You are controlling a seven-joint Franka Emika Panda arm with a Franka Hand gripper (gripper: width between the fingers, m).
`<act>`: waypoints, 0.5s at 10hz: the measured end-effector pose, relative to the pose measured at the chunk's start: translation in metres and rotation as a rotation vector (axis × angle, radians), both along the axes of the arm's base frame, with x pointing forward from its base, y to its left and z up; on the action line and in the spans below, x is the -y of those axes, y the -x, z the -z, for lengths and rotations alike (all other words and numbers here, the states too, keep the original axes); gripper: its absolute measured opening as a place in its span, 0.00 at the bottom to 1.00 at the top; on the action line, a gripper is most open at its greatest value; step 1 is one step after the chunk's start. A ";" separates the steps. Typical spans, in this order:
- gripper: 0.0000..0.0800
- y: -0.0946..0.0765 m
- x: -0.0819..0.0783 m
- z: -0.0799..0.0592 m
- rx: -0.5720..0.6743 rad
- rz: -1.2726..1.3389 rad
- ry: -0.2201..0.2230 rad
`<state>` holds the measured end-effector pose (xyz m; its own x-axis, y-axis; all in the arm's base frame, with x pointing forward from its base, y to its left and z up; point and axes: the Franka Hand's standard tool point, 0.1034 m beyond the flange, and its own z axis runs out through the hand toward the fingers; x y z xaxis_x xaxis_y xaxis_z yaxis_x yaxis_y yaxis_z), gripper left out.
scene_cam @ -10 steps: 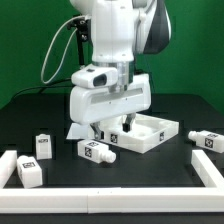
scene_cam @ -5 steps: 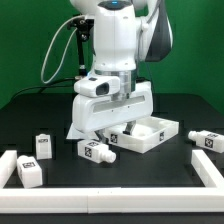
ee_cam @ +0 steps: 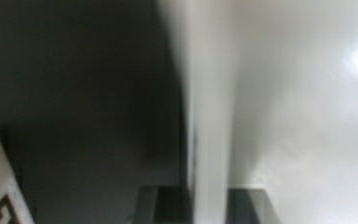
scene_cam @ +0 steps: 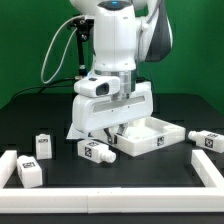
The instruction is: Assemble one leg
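Green curtain behind, black table (scene_cam: 40, 108) below. Largest on it, the white arm (scene_cam: 115, 40), bent down over the square rimmed panel (scene_cam: 160, 134). Low at that panel's corner toward the exterior view's left, the gripper (scene_cam: 112, 129), jaws nearly shut, closing on the panel's rim. Nearest leg (scene_cam: 97, 151) on its side just beside the panel, in front of the gripper and slightly toward the exterior view's left, long axis roughly across the view.
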<state>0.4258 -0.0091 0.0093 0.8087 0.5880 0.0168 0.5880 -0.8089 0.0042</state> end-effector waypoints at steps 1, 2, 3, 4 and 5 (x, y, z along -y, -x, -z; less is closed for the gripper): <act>0.07 0.004 0.007 -0.011 -0.052 0.093 -0.005; 0.07 0.002 0.008 -0.039 -0.086 0.215 -0.006; 0.07 -0.008 0.004 -0.065 -0.094 0.323 -0.003; 0.07 -0.019 0.004 -0.082 -0.135 0.415 0.003; 0.07 -0.049 0.005 -0.100 -0.138 0.488 0.009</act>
